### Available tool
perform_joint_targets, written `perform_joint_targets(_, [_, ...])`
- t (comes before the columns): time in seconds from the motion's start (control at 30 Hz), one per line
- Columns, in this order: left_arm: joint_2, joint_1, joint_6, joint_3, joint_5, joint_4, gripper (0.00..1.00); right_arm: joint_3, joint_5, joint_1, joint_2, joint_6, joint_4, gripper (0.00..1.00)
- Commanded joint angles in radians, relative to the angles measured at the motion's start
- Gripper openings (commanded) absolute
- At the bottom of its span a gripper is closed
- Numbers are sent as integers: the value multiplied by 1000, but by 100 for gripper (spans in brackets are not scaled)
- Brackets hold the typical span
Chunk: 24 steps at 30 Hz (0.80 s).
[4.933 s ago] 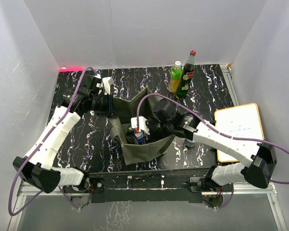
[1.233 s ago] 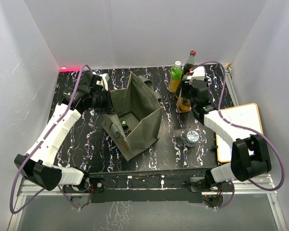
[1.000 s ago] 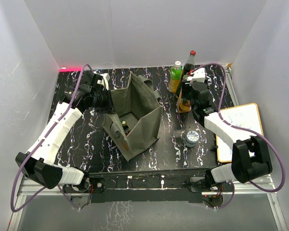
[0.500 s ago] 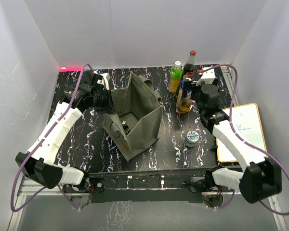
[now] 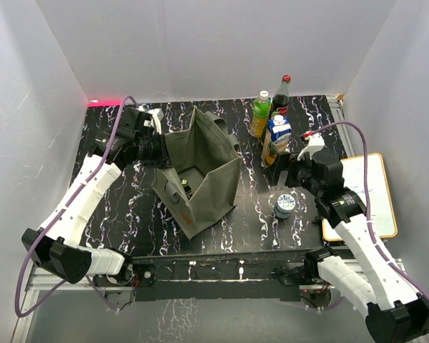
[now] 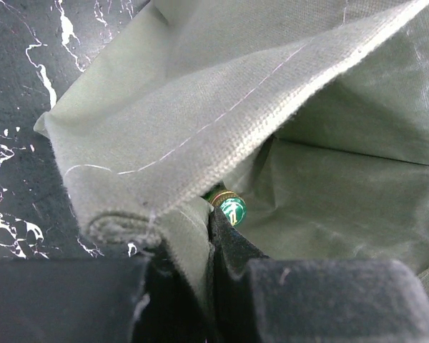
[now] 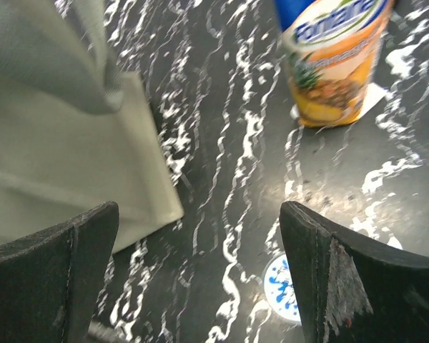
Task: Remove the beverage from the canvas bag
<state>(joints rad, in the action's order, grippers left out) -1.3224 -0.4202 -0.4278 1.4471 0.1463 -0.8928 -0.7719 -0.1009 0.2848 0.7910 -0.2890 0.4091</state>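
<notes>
One beverage carton (image 5: 277, 134) stands upright on the desk (image 5: 139, 214), its long axis vertical and its blue top pointing up. It is right of centre in the top view, outside the canvas bag (image 5: 211, 189). It is just beside the green bottle (image 5: 260, 113) and the dark bottle (image 5: 279, 100). Below it in the frame is the right claw (image 5: 284, 171), fingers wide apart and gripping nothing, with a round can (image 5: 284, 204) near. The left claw (image 5: 159, 151) is clamped on the bag's upper-left rim. A green cap (image 6: 231, 208) shows inside the bag.
</notes>
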Motion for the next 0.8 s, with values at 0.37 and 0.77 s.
perform_joint_targets(0.37, [30,0,-19,9,-17,54,0,-650,-477,6,309,-9,113,98])
perform_joint_targets(0.77, [25,0,-19,-4,-19,30,0,-948,-312,394,630,242,154,98])
